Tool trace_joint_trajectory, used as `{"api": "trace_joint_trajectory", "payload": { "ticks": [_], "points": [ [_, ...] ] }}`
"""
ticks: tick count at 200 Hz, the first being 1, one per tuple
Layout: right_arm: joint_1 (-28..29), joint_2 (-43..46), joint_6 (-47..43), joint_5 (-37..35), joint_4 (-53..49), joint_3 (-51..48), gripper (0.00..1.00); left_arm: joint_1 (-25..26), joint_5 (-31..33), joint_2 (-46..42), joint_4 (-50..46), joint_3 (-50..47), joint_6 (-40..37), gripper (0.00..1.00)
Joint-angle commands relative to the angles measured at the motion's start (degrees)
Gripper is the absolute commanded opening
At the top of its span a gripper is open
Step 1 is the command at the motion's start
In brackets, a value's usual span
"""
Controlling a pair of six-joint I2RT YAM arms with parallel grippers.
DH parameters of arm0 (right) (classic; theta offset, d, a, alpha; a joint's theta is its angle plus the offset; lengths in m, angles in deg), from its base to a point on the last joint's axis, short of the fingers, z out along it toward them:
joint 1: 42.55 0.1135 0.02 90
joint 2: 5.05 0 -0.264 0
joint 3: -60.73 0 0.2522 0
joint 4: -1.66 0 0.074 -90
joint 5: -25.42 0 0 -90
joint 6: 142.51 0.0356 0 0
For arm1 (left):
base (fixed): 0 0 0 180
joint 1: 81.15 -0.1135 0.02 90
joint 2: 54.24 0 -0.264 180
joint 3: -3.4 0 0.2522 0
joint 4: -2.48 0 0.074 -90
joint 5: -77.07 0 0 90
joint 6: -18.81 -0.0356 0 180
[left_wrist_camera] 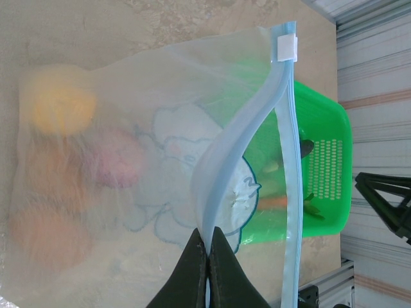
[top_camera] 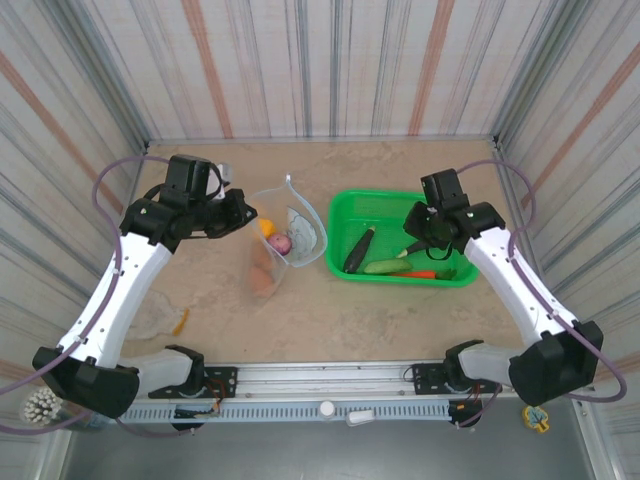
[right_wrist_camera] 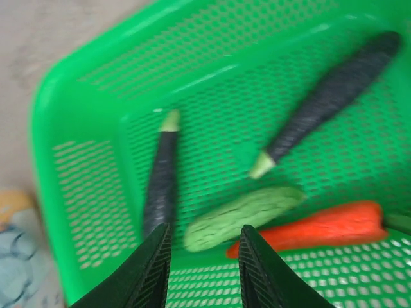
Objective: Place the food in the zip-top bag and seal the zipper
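The clear zip-top bag point(top_camera: 290, 235) with its blue elephant print point(left_wrist_camera: 186, 167) stands open mid-table. My left gripper point(left_wrist_camera: 209, 239) is shut on one side of its light-blue zipper point(left_wrist_camera: 247, 141), pulling that lip away from the other. Inside the bag lie food pieces: a yellow one point(left_wrist_camera: 61, 108), a purple-pink ball point(left_wrist_camera: 117, 160) and two orange round ones point(left_wrist_camera: 48, 239). My right gripper point(right_wrist_camera: 204, 239) hangs open over the green cucumber point(right_wrist_camera: 247, 215) in the basket, with two dark eggplants point(right_wrist_camera: 160, 176) point(right_wrist_camera: 334, 90) and an orange carrot point(right_wrist_camera: 321, 224) beside it.
The green mesh basket point(top_camera: 380, 205) sits right of the bag, almost touching it. A small orange piece point(top_camera: 180, 322) lies on the table near the left arm. Striped walls close in the table on three sides, and a metal rail point(top_camera: 330, 385) runs along the near edge.
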Motion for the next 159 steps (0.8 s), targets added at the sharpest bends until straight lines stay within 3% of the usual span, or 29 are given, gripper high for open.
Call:
{"api": "trace_joint_trajectory", "payload": {
  "ticks": [1, 61, 159],
  "points": [
    [-3.7, -2.1, 4.3, -2.8, -3.6, -2.5, 0.34, -0.1, -1.0, -0.8, 0.4, 0.7, -1.4, 0.0],
    [-11.7, -11.8, 8.9, -2.5, 3.2, -3.2, 0.58, -0.1, -1.8, -1.3, 1.2, -0.3, -2.3, 0.0],
    [-14.8, -24.9, 13.1, -0.9, 14.2, -0.9, 0.56, -0.1, -2.5, -0.9, 1.5, -0.2, -1.3, 0.0]
  ]
}}
